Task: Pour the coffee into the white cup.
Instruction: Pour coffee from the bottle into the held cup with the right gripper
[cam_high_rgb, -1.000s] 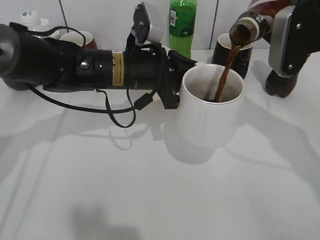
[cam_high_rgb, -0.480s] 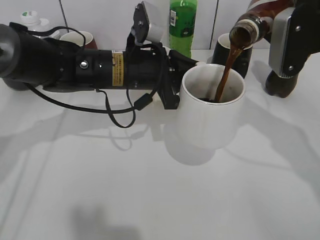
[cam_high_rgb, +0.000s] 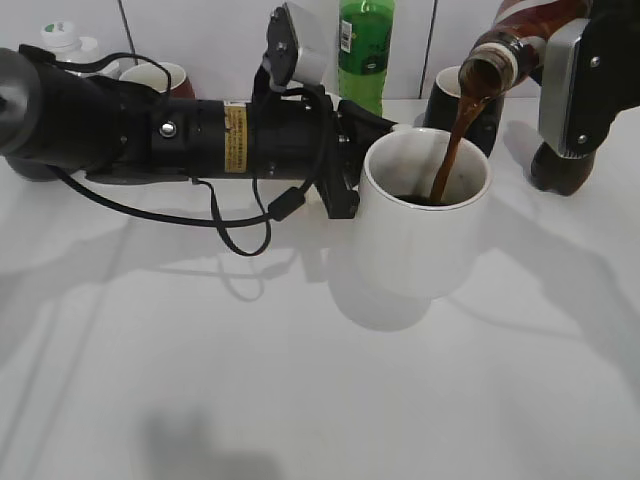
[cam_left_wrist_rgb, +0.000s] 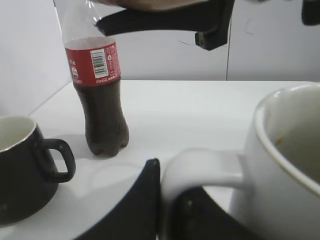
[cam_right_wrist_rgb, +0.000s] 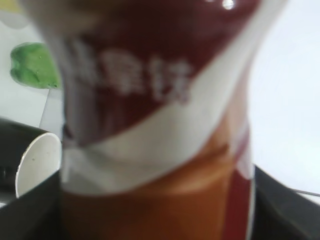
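The large white cup (cam_high_rgb: 415, 235) is held above the table. My left gripper (cam_high_rgb: 345, 165) is shut on its handle; in the left wrist view the handle (cam_left_wrist_rgb: 200, 165) sits between the black jaws (cam_left_wrist_rgb: 167, 210). My right gripper (cam_high_rgb: 590, 70) is shut on the coffee bottle (cam_high_rgb: 510, 40), tilted mouth-down above the cup. A brown stream of coffee (cam_high_rgb: 450, 150) falls into the cup, where dark liquid pools. The right wrist view is filled by the bottle's brown-orange label (cam_right_wrist_rgb: 160, 125).
A black cup (cam_high_rgb: 462, 108) stands just behind the white cup and also shows in the left wrist view (cam_left_wrist_rgb: 22, 167). A green bottle (cam_high_rgb: 365, 50) and a brown-rimmed cup (cam_high_rgb: 160, 77) stand at the back. A red-labelled cola bottle (cam_left_wrist_rgb: 100, 100) stands on the table.
The bottle has hardly moved and the stream keeps falling. The dark coffee level in the white cup has risen. The left arm has not moved.
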